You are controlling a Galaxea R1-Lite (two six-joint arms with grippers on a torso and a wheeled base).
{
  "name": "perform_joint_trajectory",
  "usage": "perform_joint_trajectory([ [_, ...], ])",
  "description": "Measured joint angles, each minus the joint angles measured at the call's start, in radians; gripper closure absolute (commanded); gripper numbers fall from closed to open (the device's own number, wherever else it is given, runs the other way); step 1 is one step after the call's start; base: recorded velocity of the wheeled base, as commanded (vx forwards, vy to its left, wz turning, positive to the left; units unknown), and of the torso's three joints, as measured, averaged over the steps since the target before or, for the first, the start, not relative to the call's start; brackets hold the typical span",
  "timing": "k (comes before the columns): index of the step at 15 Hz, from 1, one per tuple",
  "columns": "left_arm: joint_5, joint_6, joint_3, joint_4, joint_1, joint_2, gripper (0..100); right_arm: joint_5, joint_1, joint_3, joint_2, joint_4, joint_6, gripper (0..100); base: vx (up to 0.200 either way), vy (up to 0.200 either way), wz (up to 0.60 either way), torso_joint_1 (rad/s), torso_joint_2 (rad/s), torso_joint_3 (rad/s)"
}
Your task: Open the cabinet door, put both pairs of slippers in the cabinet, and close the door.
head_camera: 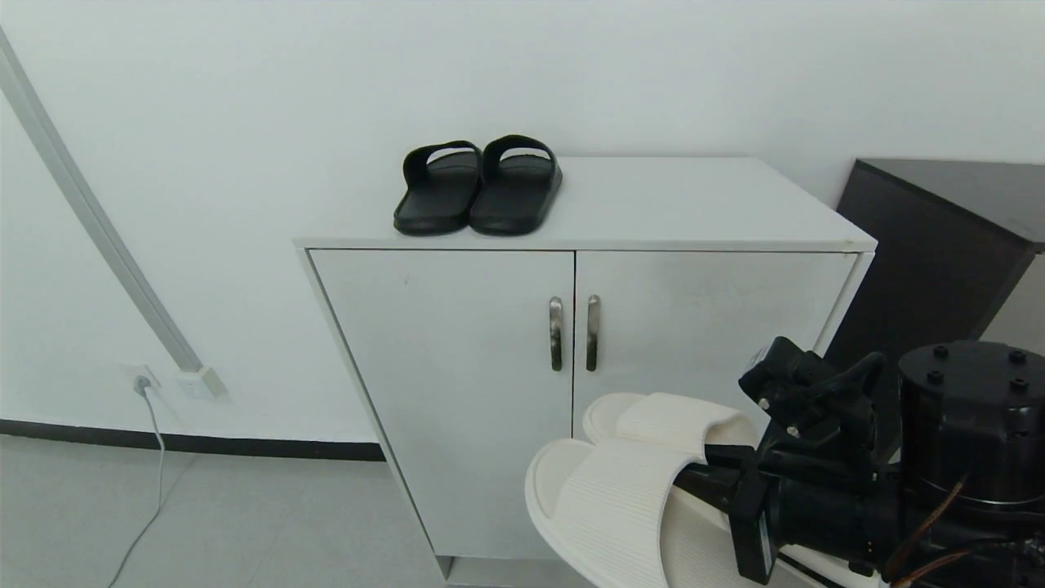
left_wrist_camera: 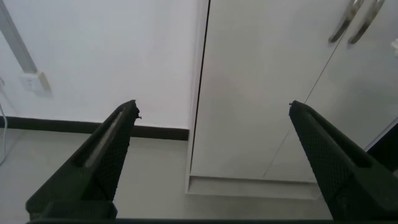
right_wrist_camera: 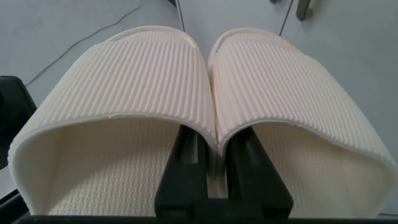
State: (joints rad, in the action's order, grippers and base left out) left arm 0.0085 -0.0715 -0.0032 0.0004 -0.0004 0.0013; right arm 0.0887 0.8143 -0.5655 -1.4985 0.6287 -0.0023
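Observation:
The white cabinet [head_camera: 571,204] stands against the wall with both doors shut, its two metal handles [head_camera: 574,332] side by side at the middle. A pair of black slippers [head_camera: 478,188] lies on its top, near the left front edge. My right gripper [head_camera: 709,480] is low in front of the right door, shut on a pair of white ribbed slippers [head_camera: 637,482]. Its fingers [right_wrist_camera: 180,177] reach under the straps and pinch the slippers' [right_wrist_camera: 211,93] inner sides together. My left gripper [left_wrist_camera: 211,109] is open and holds nothing, facing the lower left door [left_wrist_camera: 261,93] of the cabinet.
A dark cabinet [head_camera: 939,245] stands close to the right of the white one. On the left wall are a slanting grey conduit [head_camera: 90,220] and a socket with a cable [head_camera: 147,392] trailing over the grey floor [head_camera: 204,523].

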Motion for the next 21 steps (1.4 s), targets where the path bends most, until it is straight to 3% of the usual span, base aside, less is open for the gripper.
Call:
perform_joint_trajectory([
  [2, 0.002, 0.06, 0.0, 0.002, 0.0, 0.0, 0, 0.0, 0.001, 0.004, 0.0, -0.001, -0.003, 100, 0.0, 0.0, 0.0, -0.122, 0.47, 0.339],
  [3, 0.003, 0.063, -0.001, 0.002, 0.0, 0.0, 0, 0.0, 0.001, 0.005, 0.0, 0.0, -0.009, 100, 0.0, 0.0, 0.0, -0.1, 0.47, 0.344],
  [7, 0.006, 0.022, 0.0, 0.003, -0.001, 0.002, 0, 0.001, 0.001, 0.014, 0.001, 0.001, -0.022, 100, 0.0, 0.0, 0.0, -0.087, 0.45, 0.368],
  [11, 0.007, 0.021, 0.0, 0.005, 0.0, 0.016, 0, 0.002, 0.006, 0.02, 0.0, 0.0, -0.022, 100, 0.0, 0.0, 0.0, -0.025, 0.4, 0.375],
  [15, 0.0, 0.051, -0.009, 0.0, 0.0, 0.051, 0, 0.001, 0.01, 0.021, 0.0, 0.0, -0.02, 100, 0.0, 0.0, 0.0, 0.002, 0.08, 0.077],
  [17, -0.006, 0.045, -0.03, -0.001, -0.001, 0.072, 0, 0.001, 0.01, 0.021, 0.0, 0.0, -0.02, 100, 0.0, 0.0, 0.0, 0.0, 0.0, 0.0],
  [19, -0.034, 0.023, -0.118, -0.004, -0.002, 0.137, 0, 0.0, 0.011, 0.021, 0.0, 0.0, -0.021, 100, 0.0, 0.0, 0.0, 0.0, 0.0, 0.0],
  [21, -0.109, 0.013, -0.216, -0.015, -0.003, 0.261, 0, -0.01, 0.016, 0.025, 0.001, 0.0, -0.031, 100, 0.0, 0.0, 0.0, 0.0, 0.0, 0.0],
])
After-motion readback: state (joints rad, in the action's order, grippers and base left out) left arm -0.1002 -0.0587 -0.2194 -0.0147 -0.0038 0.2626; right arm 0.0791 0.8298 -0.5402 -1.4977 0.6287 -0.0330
